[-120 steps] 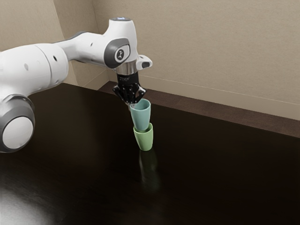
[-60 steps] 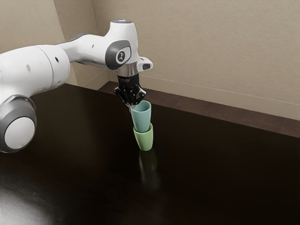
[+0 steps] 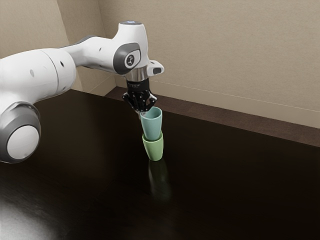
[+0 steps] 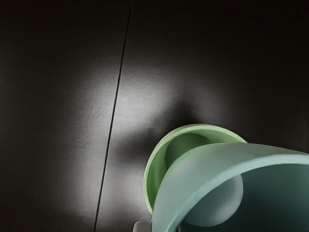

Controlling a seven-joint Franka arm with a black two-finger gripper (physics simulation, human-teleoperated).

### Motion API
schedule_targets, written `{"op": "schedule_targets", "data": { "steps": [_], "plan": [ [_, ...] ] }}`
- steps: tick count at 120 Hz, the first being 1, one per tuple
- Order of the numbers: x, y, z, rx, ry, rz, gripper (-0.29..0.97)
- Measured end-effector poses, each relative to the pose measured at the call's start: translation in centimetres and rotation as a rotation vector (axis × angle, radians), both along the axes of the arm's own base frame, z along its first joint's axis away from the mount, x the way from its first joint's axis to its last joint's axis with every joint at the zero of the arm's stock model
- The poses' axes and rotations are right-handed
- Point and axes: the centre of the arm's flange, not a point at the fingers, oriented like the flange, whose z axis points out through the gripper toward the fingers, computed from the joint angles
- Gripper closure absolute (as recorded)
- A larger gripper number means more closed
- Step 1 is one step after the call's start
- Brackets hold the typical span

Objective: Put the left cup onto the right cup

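Dark table (image 3: pixel 240 190) is carrying the stack, with the white arm (image 3: pixel 75 60) reaching in from the exterior view's left. Teal cup (image 3: pixel 151 125) is sitting base-down inside the green cup (image 3: pixel 154 148), seemingly leaning a little. Gripper (image 3: pixel 142 111) is pinching the teal cup's rim wall, jaws nearly closed. Suggest levelling it, releasing gently and lifting straight up, since dragging risks tipping both.

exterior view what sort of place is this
Probably a bare simulated test room: a dark glossy table, plain beige walls, and a teal cup nested in a green cup.
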Motion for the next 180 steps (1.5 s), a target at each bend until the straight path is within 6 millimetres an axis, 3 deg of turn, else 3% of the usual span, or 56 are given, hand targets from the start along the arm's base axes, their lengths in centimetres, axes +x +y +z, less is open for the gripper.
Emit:
{"op": "schedule_targets", "data": {
  "steps": [61,69,96,112,145,180],
  "plan": [
    [0.1,0.0,-0.3,0.0,0.003,0.0,0.77],
    [0.1,0.0,-0.4,-0.001,0.002,0.0,0.71],
    [0.1,-0.4,-0.7,-0.006,0.003,-0.006,0.3],
    [0.1,-0.5,-0.7,-0.008,0.001,-0.006,0.16],
    [-0.1,-0.4,0.3,-0.011,-0.012,-0.005,0.04],
    [-1.2,-0.6,3.9,-0.018,-0.046,-0.011,0.01]
  ]
}}
